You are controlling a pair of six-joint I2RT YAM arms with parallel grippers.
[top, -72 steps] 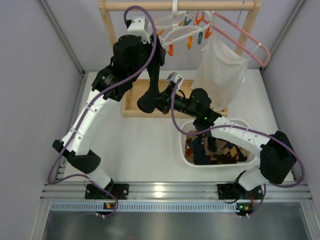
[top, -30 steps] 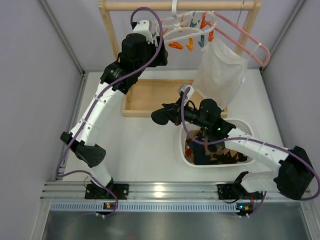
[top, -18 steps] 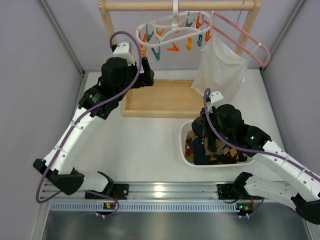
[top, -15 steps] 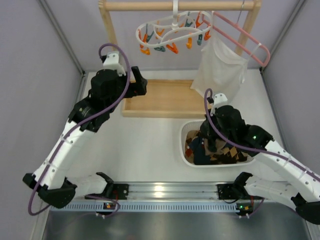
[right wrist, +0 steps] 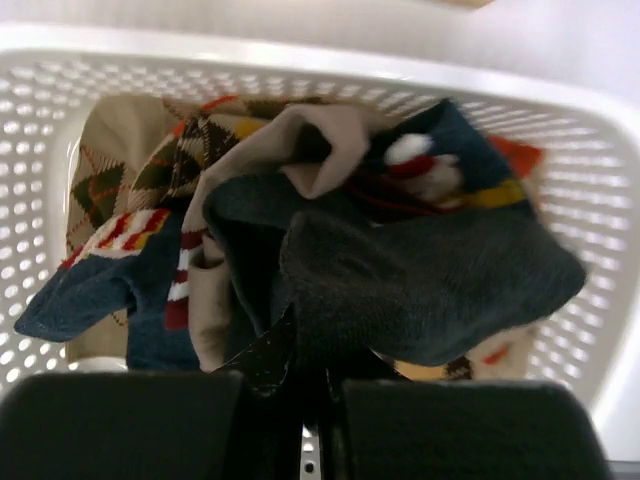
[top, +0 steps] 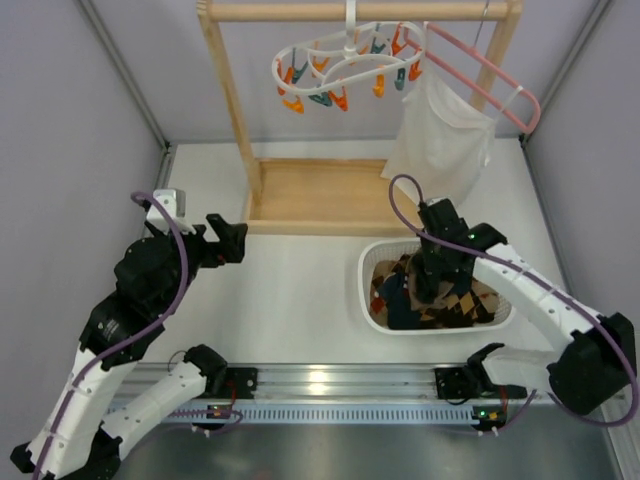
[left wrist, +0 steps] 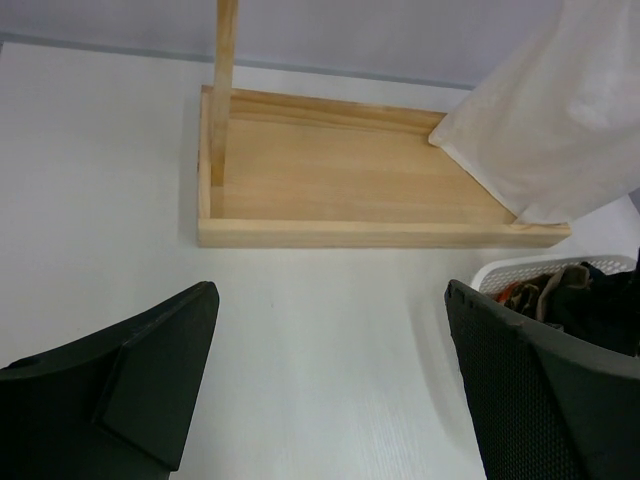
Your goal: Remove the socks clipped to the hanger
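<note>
Currently on the hanger (top: 345,62): nothing, as far as the top view shows. It hangs by its hook from the wooden rack (top: 232,95), and its orange and teal clips (top: 322,95) dangle with no fabric in them.
Socks (top: 425,300): all those in sight lie heaped in the white basket (top: 363,290) at the near right of the table (top: 290,300). They are navy, black and brown, one with a red-and-white striped cuff, and are mixed with tan argyle socks (right wrist: 120,180).
Dark sock (right wrist: 400,270): on top of the heap, spread across the middle of the basket; one fold runs down into the seam between the right fingers.
Right gripper (top: 428,282): lowered into the basket. In its wrist view the right gripper (right wrist: 320,385) has its jaws drawn narrow, with only a sliver between them, and appears to pinch that fold of the dark sock.
Left gripper (top: 232,240): high over bare table at the near left, well apart from the hanger. The left wrist view shows the left gripper (left wrist: 330,300) with jaws spread wide and nothing between them.
Other stock: a pink wire hanger (top: 500,85) and a white mesh bag (top: 440,140) hang on the rack beside the hanger; neither is touched by an arm.
Done, by judgement: unclipping looks complete, since no sock remains on any visible clip.
Left to do, by judgement: let go of the dark sock into the basket and lift the right arm out. Clips on the hanger's far side are too small to check.
</note>
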